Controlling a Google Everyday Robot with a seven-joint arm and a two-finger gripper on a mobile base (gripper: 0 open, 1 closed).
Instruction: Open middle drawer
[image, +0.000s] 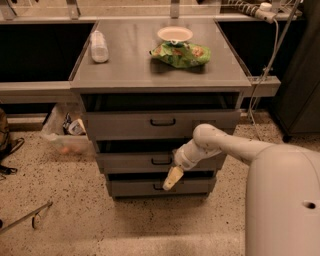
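Observation:
The middle drawer (135, 162) is the second of three grey metal drawers in a low cabinet, with a small black handle (161, 160) centred on its front. A dark gap shows above its front. My gripper (172, 178) points down and to the left on the white arm (220, 145) that reaches in from the right. It hangs just below and to the right of the middle handle, in front of the gap above the bottom drawer (130, 188). It holds nothing that I can see. The taller top drawer (120, 125) is above.
On the cabinet top (125, 70) lie a plastic bottle (98, 46), a white bowl (174, 34) and a green snack bag (181, 53). A clear bin (62, 136) stands on the floor at left. A cable (265, 65) hangs at right. A metal tool (25, 217) lies on the floor.

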